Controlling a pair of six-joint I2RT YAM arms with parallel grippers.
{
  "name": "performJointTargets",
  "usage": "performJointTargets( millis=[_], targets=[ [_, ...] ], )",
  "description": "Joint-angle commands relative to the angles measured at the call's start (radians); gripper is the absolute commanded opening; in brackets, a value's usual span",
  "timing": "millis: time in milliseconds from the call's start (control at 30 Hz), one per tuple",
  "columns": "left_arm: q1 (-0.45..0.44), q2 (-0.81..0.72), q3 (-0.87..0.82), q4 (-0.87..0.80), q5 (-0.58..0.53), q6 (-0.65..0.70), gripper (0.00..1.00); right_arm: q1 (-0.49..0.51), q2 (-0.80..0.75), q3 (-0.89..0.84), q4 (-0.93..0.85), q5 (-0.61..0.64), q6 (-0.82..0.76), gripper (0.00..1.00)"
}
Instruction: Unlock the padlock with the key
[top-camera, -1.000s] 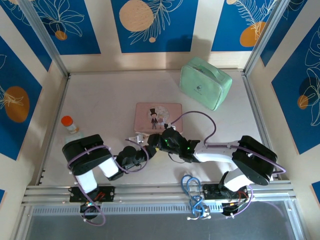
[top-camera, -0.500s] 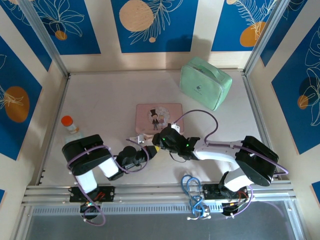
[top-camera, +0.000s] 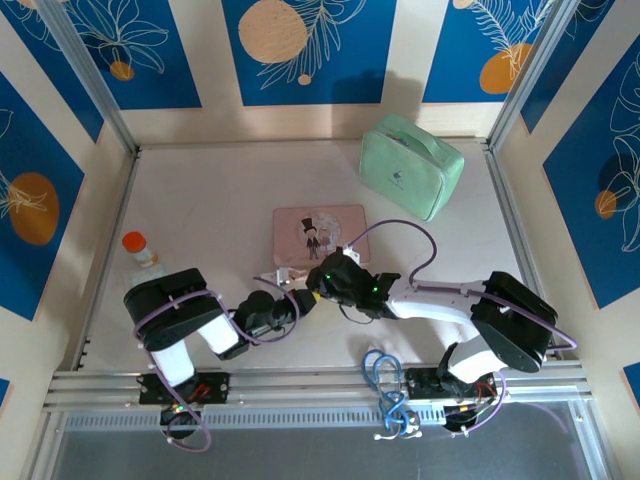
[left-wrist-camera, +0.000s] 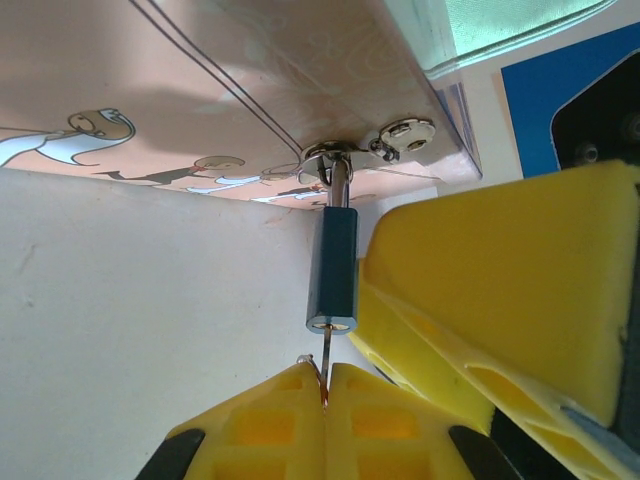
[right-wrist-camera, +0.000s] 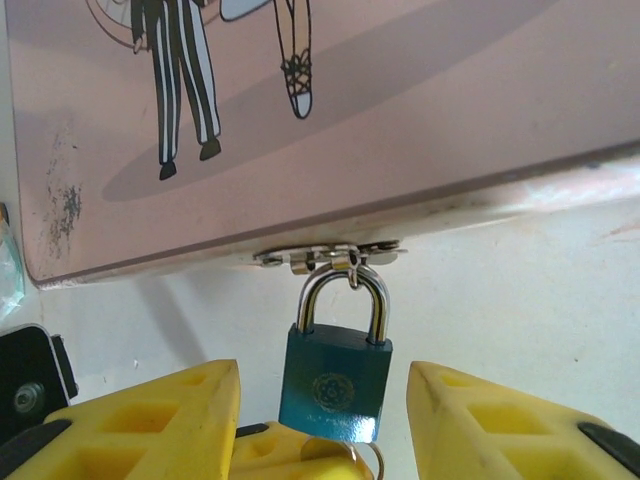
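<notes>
Right tool (top-camera: 314, 288) shifted slightly right, still near left tool (top-camera: 298, 300); purple cable (top-camera: 405, 222) loop arched higher.

A pale table (top-camera: 200, 200) boxed in by patterned walls, evenly lit.

The tabletop is off-white and matte, with faint scuffs. Cream walls rise on three sides, hung with deep blue panels (top-camera: 350, 60) that carry white leaf outlines and orange and peach discs. Slanted aluminium posts stand at the back left (top-camera: 85, 75) and back right (top-camera: 535, 70) corners. A ribbed aluminium rail (top-camera: 300, 385) runs along the near edge, with a grey surface (top-camera: 300, 440) below it. Shadows are soft.
</notes>
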Motion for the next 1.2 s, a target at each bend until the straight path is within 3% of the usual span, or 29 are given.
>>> performJointTargets(
  millis=[0,567,867,1167],
  targets=[
    [-0.008,-0.029,0.027,0.063,0.010,-0.002,0.00,0.008,-0.023,0.020,-0.036,0.009,0.034,0.48],
    [-0.008,-0.028,0.030,0.063,0.010,-0.010,0.00,-0.044,0.021,0.068,-0.051,-0.069,0.034,0.46],
    [-0.008,-0.034,0.031,0.063,0.010,-0.008,0.00,-0.061,0.063,0.112,-0.169,-0.073,0.087,0.49],
    [-0.008,-0.047,0.034,0.063,0.013,-0.006,0.00,-0.064,0.088,0.128,-0.172,-0.085,0.086,0.43]
  ],
)
